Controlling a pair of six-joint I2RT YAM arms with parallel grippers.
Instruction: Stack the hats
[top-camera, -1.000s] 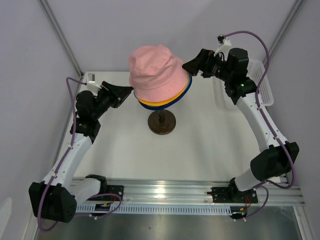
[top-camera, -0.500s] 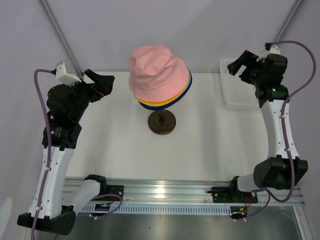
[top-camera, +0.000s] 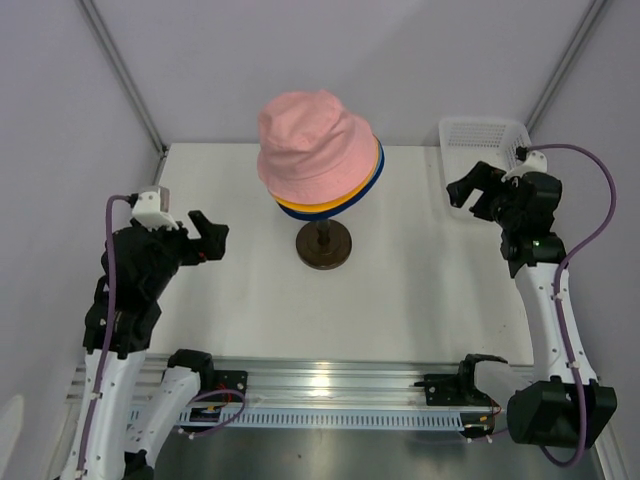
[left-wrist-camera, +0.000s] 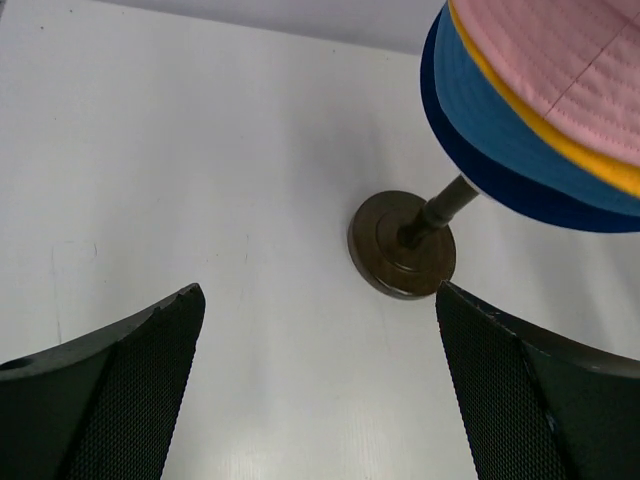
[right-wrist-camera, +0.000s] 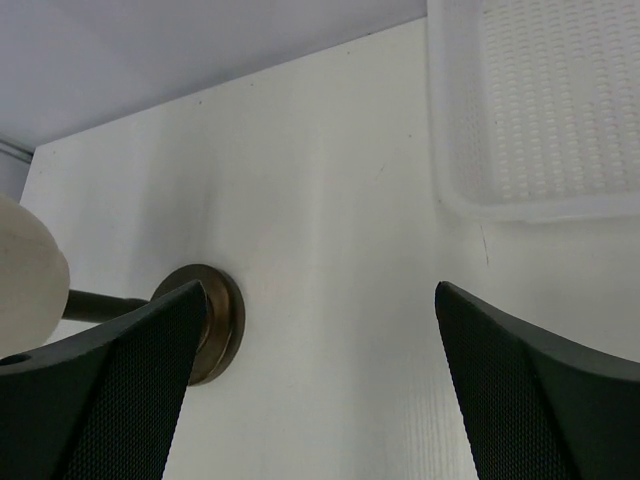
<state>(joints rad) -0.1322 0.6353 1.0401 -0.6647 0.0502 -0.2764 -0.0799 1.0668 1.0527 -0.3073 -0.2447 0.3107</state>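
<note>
The hats (top-camera: 322, 152) sit nested on the stand near the table's (top-camera: 400, 290) far edge, pink on top with yellow, light blue and dark blue brims under it, so I judge the stacking done and nothing left but parking my arms. My left gripper (top-camera: 207, 238) and right gripper (top-camera: 467, 187) both hang spread wide and empty, near the left and right edges. The lower crowns are covered by the pink one, and the head (right-wrist-camera: 28, 272) beneath barely shows from my right wrist.

Lower hats (top-camera: 340, 196) mostly hidden under pink hat (top-camera: 312, 143), head (right-wrist-camera: 25, 275) cut off at right wrist view's edge, basket (right-wrist-camera: 535, 110) cropped there too
</note>
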